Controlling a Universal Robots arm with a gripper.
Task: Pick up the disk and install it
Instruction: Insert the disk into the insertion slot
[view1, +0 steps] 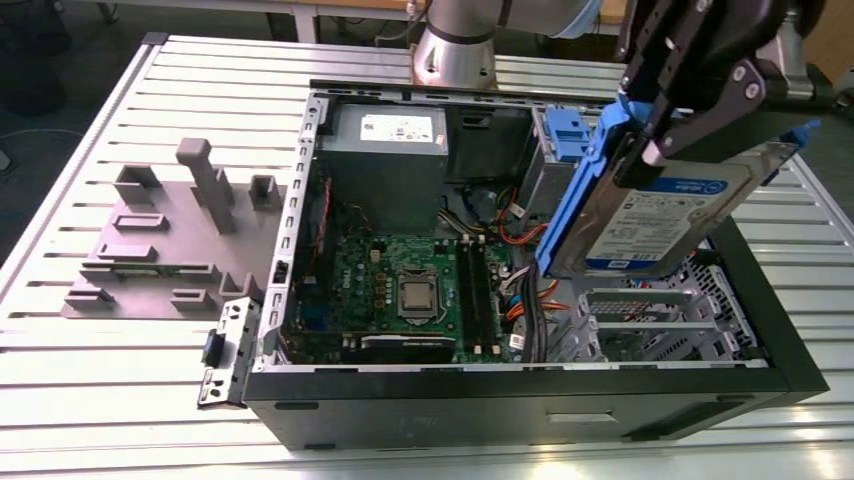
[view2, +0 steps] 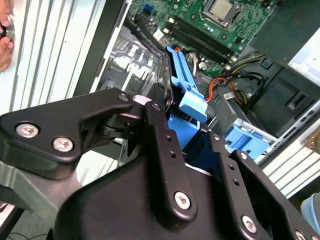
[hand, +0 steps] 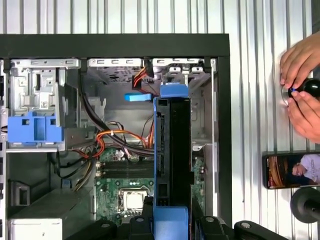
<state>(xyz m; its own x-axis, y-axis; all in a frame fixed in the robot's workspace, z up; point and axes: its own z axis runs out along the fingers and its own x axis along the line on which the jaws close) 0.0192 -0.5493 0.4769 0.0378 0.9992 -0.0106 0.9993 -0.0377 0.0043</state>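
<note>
Presently my end effector (view1: 661, 150) is clamped on the disk (view1: 667, 215), held on edge above the open computer case (view1: 534, 385). I judge its blue rails must run square to the drive cage (view1: 661, 320), clear of the cables (view1: 527, 300). The case contains a motherboard (view1: 400, 290) and a power supply (view1: 387, 150).

Matte black gripper (view2: 184, 117) in the second wrist view, built of broad angular links and two long flat finger bars (view2: 159, 142), fastened with round silver screws (view2: 182, 200) and pierced by small holes along each bar. Backed at one side by a dull grey metal bracket (view2: 15, 185). In the exterior view, carried on a smooth, silver-grey cylindrical arm (view1: 454, 45), glossy along its curve.
</note>
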